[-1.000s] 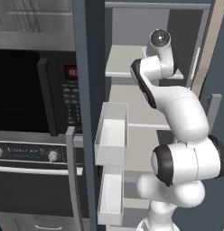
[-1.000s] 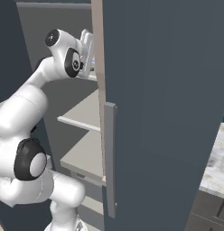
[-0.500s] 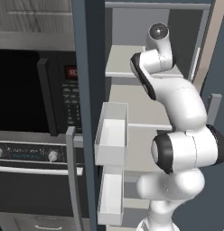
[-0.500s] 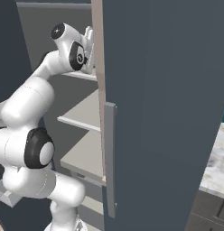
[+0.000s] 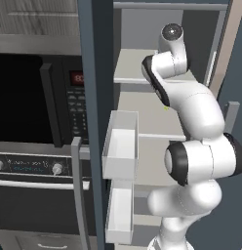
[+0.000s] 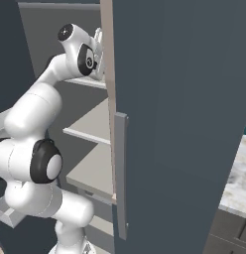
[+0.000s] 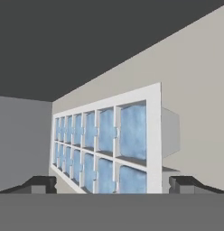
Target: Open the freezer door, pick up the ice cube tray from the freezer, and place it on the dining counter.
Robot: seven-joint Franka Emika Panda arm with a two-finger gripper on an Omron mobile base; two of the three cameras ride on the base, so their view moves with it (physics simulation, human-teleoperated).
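Observation:
The ice cube tray (image 7: 109,144), pale blue-white with a grid of little cells, lies on a beige-grey shelf close ahead in the hand view. My gripper (image 7: 114,184) is open, and its two dark fingertips (image 7: 41,183) stand wide on either side of the tray's near end without touching it. The freezer door (image 5: 96,97) is swung open and seen edge-on, with white bins (image 5: 120,146) on its inner side. My arm's wrist (image 5: 171,36) reaches onto the freezer's upper shelf (image 5: 132,68). The wrist (image 6: 78,42) is partly hidden behind a door edge.
The plain slate door (image 6: 184,124) with its grey handle (image 6: 120,173) stands shut close on the right. A black microwave (image 5: 40,97) and oven (image 5: 35,195) sit left of the open door. A marble top over dark drawers (image 6: 238,181) shows at the far right.
The wrist has risen a little and pushed deeper into the freezer above the upper shelf. The door and the base have not moved.

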